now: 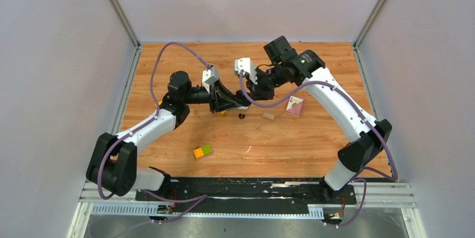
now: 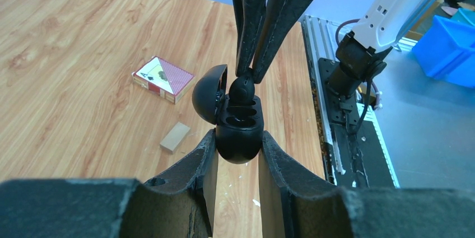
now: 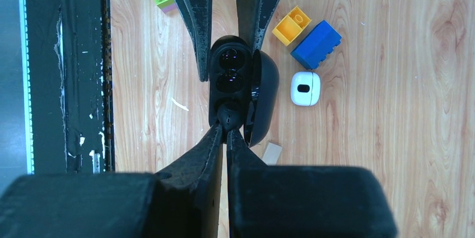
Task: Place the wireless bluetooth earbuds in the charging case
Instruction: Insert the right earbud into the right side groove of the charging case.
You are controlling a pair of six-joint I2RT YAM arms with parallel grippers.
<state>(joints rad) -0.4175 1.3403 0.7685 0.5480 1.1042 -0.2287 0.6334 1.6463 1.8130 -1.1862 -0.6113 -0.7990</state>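
While the left end effector (image 2: 238,139) is clamped on the open black charging case (image 2: 240,134), the right end effector (image 3: 227,130) is closed on a black earbud (image 3: 228,116) at the case's open top, beside its raised lid (image 2: 208,93).

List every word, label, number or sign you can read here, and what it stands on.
No text can be read in any view.
Playing-card box: printed picture on its face, any lettering too blurred.
Green spot on the right arm: too small to read.
White case: a dark oval mark only, no letters.
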